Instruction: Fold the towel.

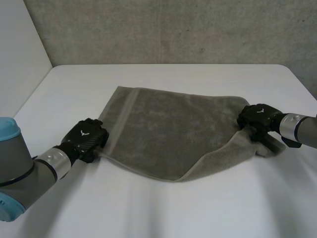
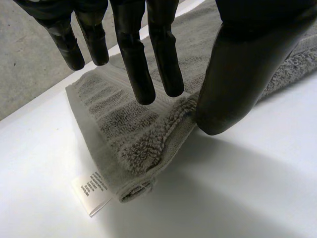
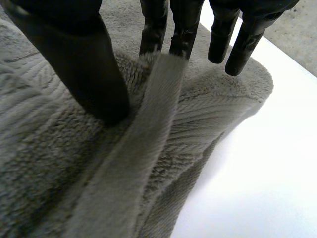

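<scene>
— Question from where I'm standing: what is the left hand doing?

— It sits at the near left corner of the towel. Its fingers hang straight over the cloth. The thumb has its tip down right at the towel's edge, where cloth meets worktop. It grips the towel's edge.

— Anything at that corner?

— A small white care label pokes out from the hem and lies flat on the worktop, just past the fingertips.

— And the right hand?

— That one is at the towel's right corner, and it has hold of the cloth. The thumb presses into the pile. A ridge of the flat hem band stands up between the thumb and two of the fingers, running right up to their tips. The other fingers sit further out, over the rounded corner (they look clear of it, as far as I can tell).

— So where does the towel lie?

— It is spread between the two hands across the middle of the worktop, grey and mostly flat. Along its near edge, toward the right hand, the border is turned over in a paler strip.

— And beyond it?

— White worktop all round, then a rough grey wall at the far side.
</scene>
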Controlling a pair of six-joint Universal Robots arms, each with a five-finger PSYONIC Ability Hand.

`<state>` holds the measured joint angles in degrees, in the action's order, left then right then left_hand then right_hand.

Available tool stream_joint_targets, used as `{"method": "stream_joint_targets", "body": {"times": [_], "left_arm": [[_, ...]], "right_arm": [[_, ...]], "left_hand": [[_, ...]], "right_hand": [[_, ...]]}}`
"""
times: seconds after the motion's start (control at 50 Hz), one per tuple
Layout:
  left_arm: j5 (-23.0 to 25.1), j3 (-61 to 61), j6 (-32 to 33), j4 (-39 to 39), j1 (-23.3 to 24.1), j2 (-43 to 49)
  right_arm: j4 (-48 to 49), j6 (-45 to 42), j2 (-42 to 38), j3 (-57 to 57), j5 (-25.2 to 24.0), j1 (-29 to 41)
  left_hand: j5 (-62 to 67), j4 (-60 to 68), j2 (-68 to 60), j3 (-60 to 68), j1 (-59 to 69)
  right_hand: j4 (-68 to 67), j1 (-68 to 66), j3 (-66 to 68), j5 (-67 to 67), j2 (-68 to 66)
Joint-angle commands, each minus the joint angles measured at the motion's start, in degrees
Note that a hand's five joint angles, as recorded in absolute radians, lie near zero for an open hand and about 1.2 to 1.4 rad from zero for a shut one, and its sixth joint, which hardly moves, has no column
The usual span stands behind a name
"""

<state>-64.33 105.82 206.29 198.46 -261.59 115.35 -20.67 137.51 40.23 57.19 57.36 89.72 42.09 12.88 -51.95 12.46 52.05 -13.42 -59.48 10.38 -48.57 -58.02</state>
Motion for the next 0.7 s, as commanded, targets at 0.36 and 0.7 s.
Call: {"method": "stream_joint_targets", "body": {"times": [0.36,0.7], "left_arm": [[-0.09,0.09,-0.01,-0.09,-0.32,-0.21],[0.17,0.09,0.07,0.00,-0.59,0.05]], "right_arm": [[0.72,0.04,17.41,17.58,-3.66,-2.80],[5.56,3.99,20.68,23.76,-4.10,-4.38]], "left_hand": [[-1.84,-2.88,1.70,-2.46,-1.80],[-3.18,-2.88,3.05,-2.46,-3.15]], "right_hand": [[3.42,-20.52,-0.38,-21.43,-21.98],[3.42,4.65,-0.38,3.74,3.19]]}}
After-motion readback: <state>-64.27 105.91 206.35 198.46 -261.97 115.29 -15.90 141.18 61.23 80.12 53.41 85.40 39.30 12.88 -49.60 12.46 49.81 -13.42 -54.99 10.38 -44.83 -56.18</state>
